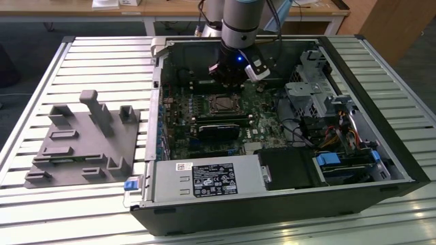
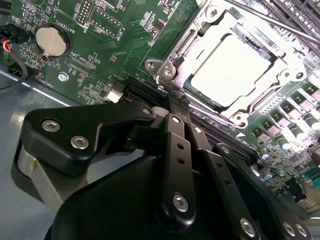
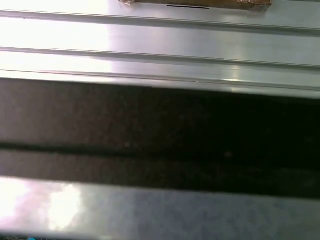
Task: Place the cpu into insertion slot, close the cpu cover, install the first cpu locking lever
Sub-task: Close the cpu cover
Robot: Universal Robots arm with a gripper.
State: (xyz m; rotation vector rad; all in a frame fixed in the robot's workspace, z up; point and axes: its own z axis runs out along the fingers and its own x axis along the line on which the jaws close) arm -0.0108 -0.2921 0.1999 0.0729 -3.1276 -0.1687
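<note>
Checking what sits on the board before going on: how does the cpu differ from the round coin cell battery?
The cpu is a flat square with a dull pale metal top; the coin cell battery is round and smaller. The cpu lies inside the cpu cover, framed by metal, whereas the coin cell battery sits alone in its round holder. Both lie flat on the green motherboard.

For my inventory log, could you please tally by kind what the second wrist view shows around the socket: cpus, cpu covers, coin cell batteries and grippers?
cpu: 1
cpu cover: 1
coin cell battery: 1
gripper: 1
Total: 4
</note>
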